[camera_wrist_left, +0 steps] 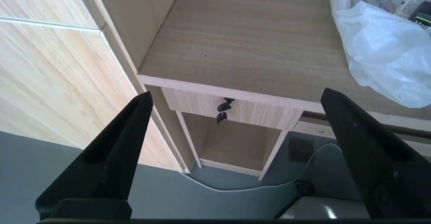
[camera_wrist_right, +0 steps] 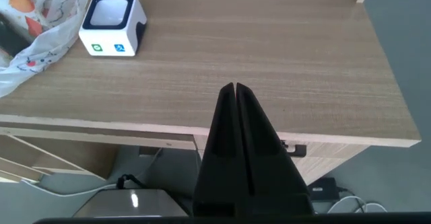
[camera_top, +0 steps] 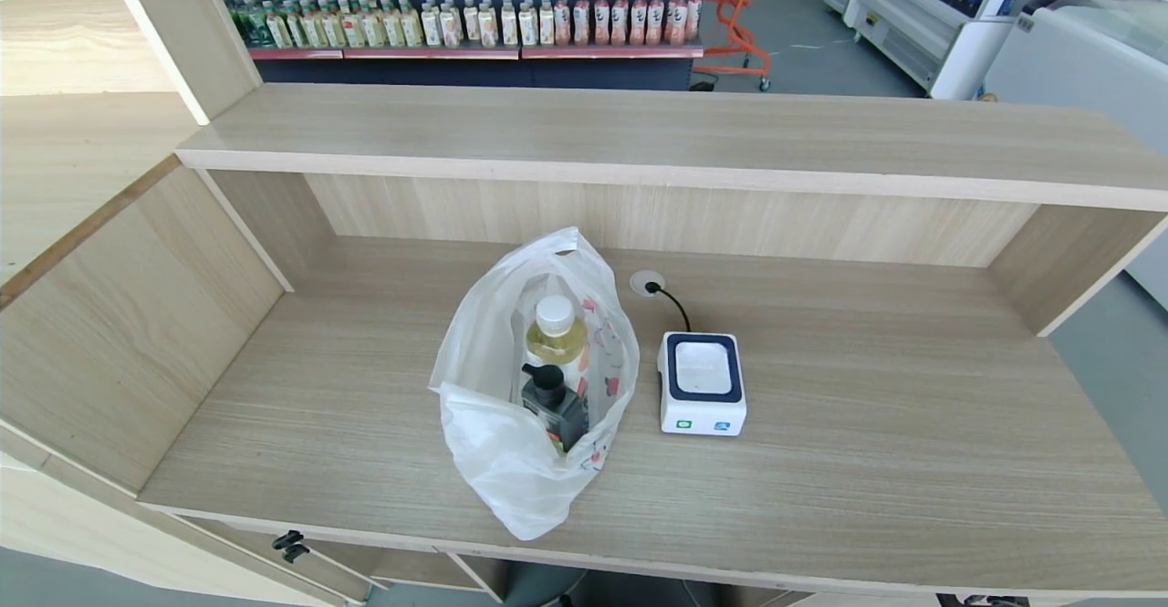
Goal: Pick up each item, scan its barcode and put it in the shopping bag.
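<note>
Nearest, the left gripper (camera_wrist_left: 237,97) is hanging off the near edge of the counter (camera_top: 867,479), above a key (camera_wrist_left: 225,109) in a drawer front, its jaws standing wide apart and empty. The right gripper (camera_wrist_right: 234,89) is hovering off the same edge farther right, its fingers pressed together on nothing. On the counter, the shopping bag (camera_top: 511,443) is sitting left of centre, its long axis running from the near edge toward the back and its mouth gaping upward. Inside, a black pump bottle (camera_top: 552,399) is standing in front of a white-capped bottle (camera_top: 555,329), both pointing up. Just right of the bag, the scanner (camera_top: 701,383) is facing up, its cable (camera_top: 673,301) leading back. Far behind, a shelf (camera_top: 456,50) is carrying bottles.
</note>
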{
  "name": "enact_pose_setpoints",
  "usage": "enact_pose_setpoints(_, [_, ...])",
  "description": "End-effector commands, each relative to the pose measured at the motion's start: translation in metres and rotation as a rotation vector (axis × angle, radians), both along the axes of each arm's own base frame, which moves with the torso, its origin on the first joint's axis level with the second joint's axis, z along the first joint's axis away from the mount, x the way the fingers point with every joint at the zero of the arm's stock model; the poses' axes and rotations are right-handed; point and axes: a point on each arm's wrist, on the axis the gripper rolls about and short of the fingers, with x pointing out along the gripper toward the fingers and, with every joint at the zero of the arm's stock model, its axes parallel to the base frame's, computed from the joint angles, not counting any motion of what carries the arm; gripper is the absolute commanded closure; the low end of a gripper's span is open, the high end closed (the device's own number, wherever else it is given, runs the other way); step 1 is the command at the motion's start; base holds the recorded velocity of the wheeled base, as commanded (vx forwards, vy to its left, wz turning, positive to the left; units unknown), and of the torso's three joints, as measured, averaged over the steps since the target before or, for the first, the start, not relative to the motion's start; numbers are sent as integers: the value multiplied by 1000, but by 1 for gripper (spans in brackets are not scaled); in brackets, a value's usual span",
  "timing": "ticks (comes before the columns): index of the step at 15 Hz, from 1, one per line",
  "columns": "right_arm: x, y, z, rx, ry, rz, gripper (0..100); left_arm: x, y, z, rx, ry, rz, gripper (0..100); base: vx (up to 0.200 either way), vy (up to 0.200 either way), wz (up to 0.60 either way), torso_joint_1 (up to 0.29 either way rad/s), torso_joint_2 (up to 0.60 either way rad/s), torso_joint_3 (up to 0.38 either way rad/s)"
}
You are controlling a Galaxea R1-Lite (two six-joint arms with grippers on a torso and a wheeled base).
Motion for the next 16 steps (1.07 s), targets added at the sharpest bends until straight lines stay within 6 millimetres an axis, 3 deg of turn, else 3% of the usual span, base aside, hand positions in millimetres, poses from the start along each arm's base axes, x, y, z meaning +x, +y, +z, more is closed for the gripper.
enact_pose_setpoints(1, [0, 0, 0, 0, 2, 1, 100, 0, 0, 0, 0, -1, 1, 0, 0, 0, 0, 0, 0, 0])
enact_pose_setpoints(16, [0, 0, 0, 0, 2, 1, 100, 0, 0, 0, 0, 0, 1, 0, 0, 0, 0, 0, 0, 0])
